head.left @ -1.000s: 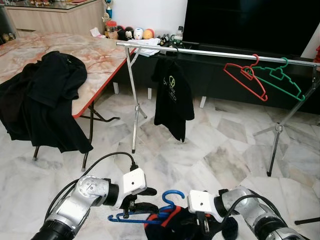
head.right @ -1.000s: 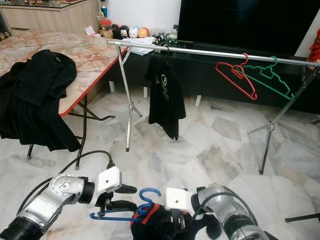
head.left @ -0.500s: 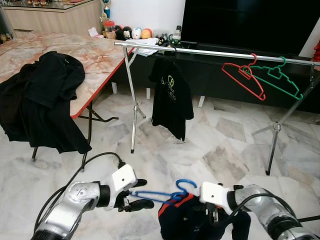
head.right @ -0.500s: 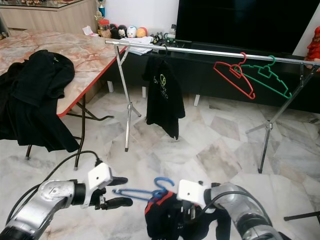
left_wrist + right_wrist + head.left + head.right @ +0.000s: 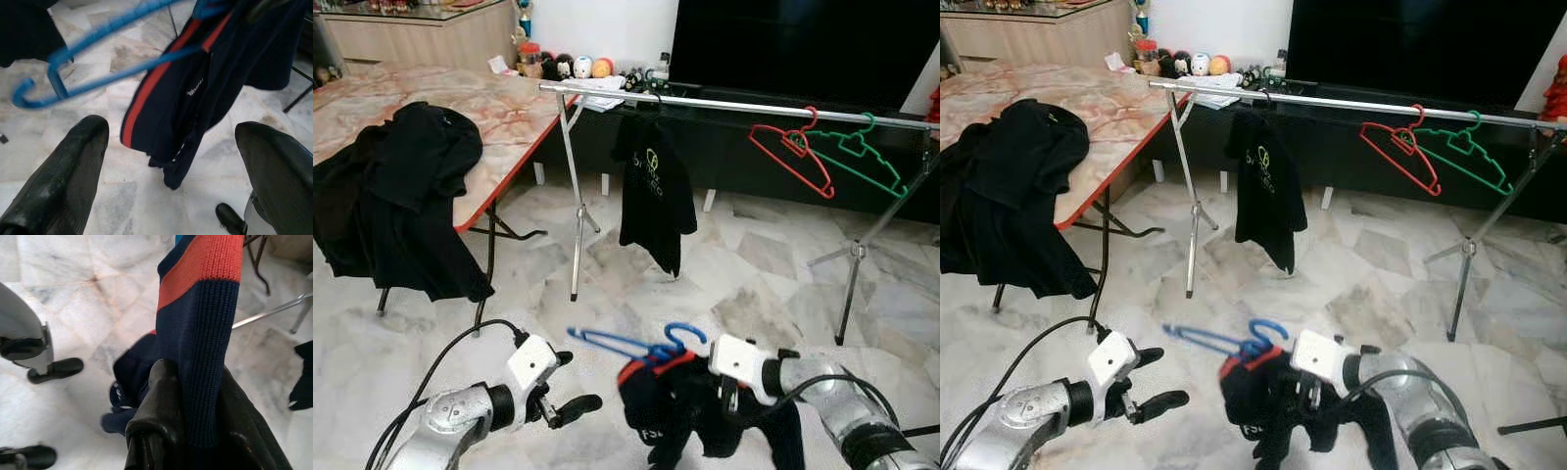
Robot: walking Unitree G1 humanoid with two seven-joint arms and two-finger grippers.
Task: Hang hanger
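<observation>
While blue hanger (image 5: 636,344) floats low over marble floor (image 5: 744,274), navy shirt (image 5: 680,406) with red collar band droops from it, pinched tight by right gripper (image 5: 188,431); left gripper (image 5: 570,390) just beside, fingers (image 5: 63,176) spread wide, gripping nothing; clothes rail (image 5: 724,102) well beyond, carrying black tee (image 5: 656,191), red hanger (image 5: 793,147), green hanger (image 5: 857,152)

Even indoor daylight fills the room before me — the marble floor (image 5: 744,284) pale, shadows soft. The television (image 5: 803,49) stays a flat black. My left wrist view smears the blue hanger (image 5: 102,54) and its own fingers (image 5: 63,181) — too close for focus.
</observation>
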